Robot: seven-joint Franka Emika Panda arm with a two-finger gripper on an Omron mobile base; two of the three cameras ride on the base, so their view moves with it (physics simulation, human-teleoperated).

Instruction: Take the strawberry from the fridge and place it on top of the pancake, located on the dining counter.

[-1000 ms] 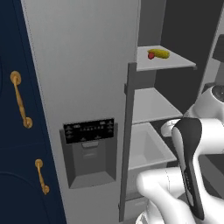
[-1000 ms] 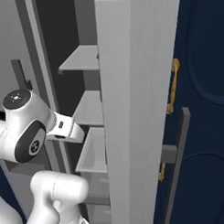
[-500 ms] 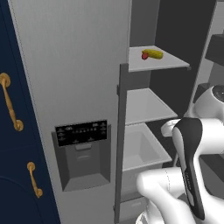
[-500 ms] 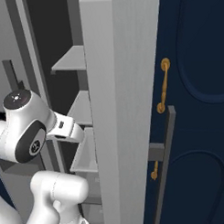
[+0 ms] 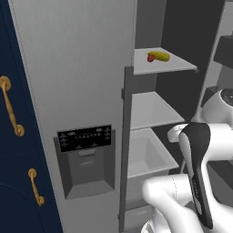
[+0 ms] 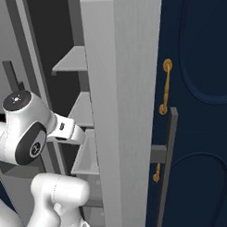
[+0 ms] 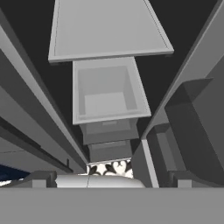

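Observation:
The fridge [image 5: 68, 68] stands with its right door [image 6: 124, 110] swung open, pale shelves showing inside. A tiny red strawberry [image 5: 150, 58] lies on the top shelf [image 5: 164, 66], touching a yellow elongated item [image 5: 161, 56]. My arm is folded low in front of the opening, well below that shelf. Its white hand [image 6: 68, 131] reaches toward the shelves, and the hand view shows the fingers spread wide open. The hand view looks down on a lower shelf [image 7: 107, 28] and a bin [image 7: 107, 92]. The pancake and the dining counter are out of view.
The left fridge door carries a dark dispenser panel [image 5: 85, 139]. Navy cabinets with brass handles flank the fridge on both sides [image 5: 10, 111] [image 6: 198, 84]. The open door's dark handle [image 6: 166, 164] stands close on my right. A middle shelf [image 5: 150, 111] and a bin [image 5: 148, 157] sit under the top shelf.
Both base views have shifted slightly, with the fridge sliding a little left in the picture: the camera moved. The arm keeps the same folded pose and the strawberry lies still.

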